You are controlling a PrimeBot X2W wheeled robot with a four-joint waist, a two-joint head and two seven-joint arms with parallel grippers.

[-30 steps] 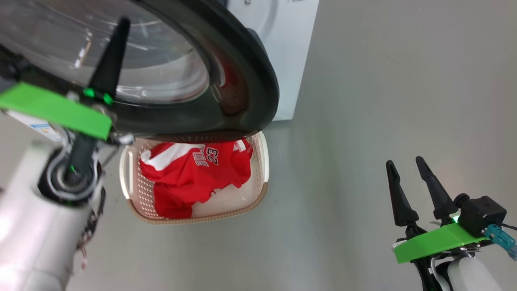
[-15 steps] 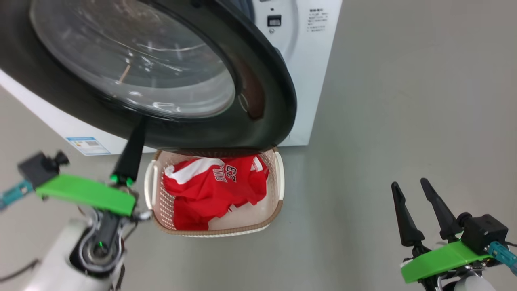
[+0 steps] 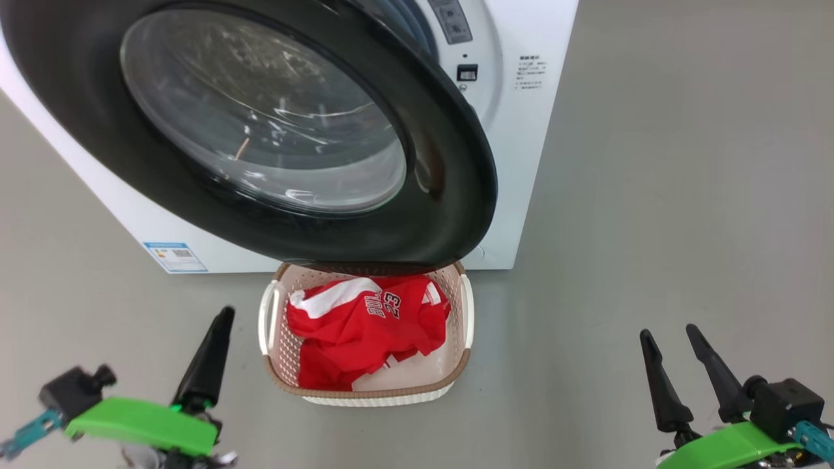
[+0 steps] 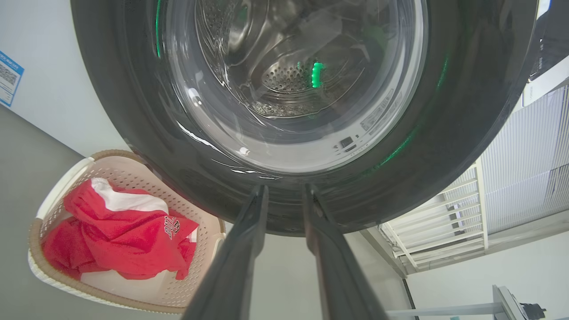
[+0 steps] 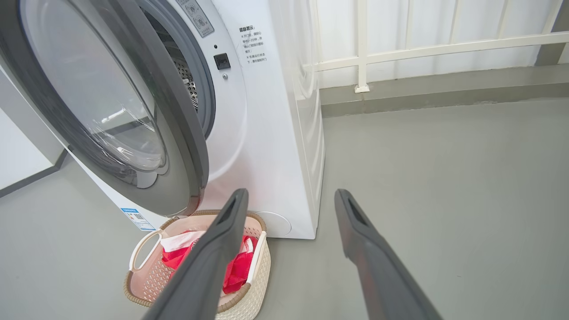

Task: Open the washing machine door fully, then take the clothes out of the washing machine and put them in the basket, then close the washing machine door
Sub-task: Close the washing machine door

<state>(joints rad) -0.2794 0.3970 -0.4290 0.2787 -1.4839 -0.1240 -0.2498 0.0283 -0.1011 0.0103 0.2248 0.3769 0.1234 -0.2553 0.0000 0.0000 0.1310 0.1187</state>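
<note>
Left pincer (image 4: 285, 191): fingers nearly together, a narrow slit between them, nothing held, well above the floor (image 3: 651, 195) and pointing at the lower rim of the door (image 3: 273, 130). A second ago its finger lay across the door glass. Half a second ago it stood at the lower rim, and now it is clear of the door. The head camera has also drawn back over that interval, so more of the washing machine (image 3: 521, 163) shows. Right pincer (image 3: 668, 331): fingers apart and empty, well off to the right, as before. The door stands ajar: in the right wrist view a wedge of grey seal (image 5: 209, 102) shows behind its free edge. Through the glass the drum (image 4: 284, 75) looks bare of cloth. The clothes (image 3: 365, 326) lie heaped in the basket (image 3: 365, 391), just in front of the machine. Judgement: unloading is done, the closing push appears part-made, and the door has yet to latch. Edges: the door's lower rim overhangs the basket's far rim, with little spare height between them as far as can be told. Open room: bare floor on both sides of the basket. The railing (image 5: 400, 49) stands well behind, out of the door's swing.
</note>
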